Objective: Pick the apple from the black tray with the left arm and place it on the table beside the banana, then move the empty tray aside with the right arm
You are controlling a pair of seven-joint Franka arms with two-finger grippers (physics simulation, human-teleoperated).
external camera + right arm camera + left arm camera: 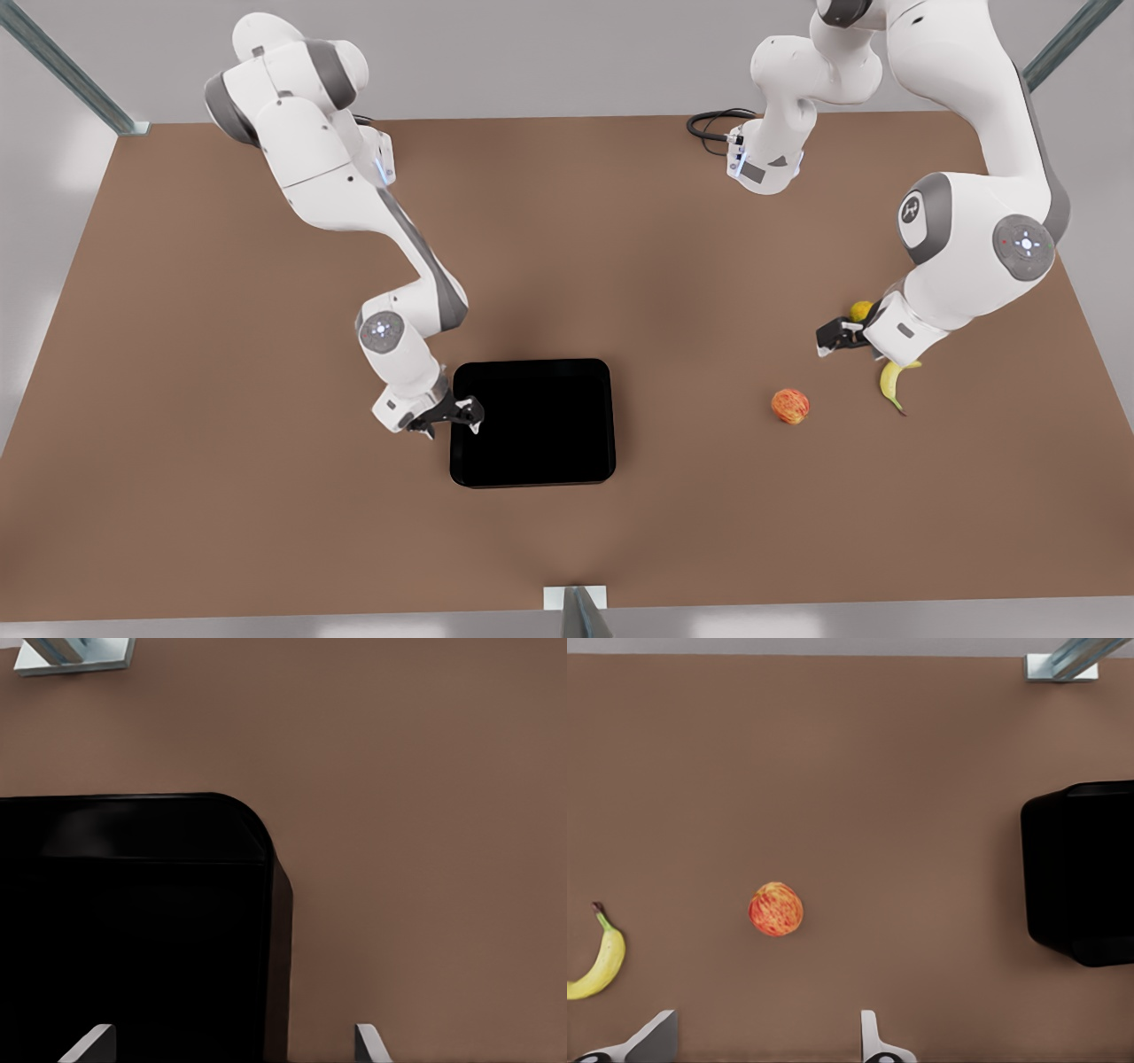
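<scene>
The empty black tray [532, 425] lies on the brown table [620, 248], a little toward the front view's left of centre. My right gripper [469, 415] is at the tray's left edge, open, its fingers straddling the tray [133, 930] rim in the right wrist view. The red apple [790, 406] rests on the table toward the front view's right, a short way from the yellow banana [891, 383]. My left gripper [828, 341] hovers open above and behind the apple [776, 909], holding nothing. The left wrist view also takes in the banana [598, 961] and the tray [1081, 873].
A small yellow-green fruit [861, 310] sits just behind the left gripper. A black cable [713, 124] coils at the table's far edge. A metal post [576, 607] stands at the near edge. Open tabletop surrounds the tray.
</scene>
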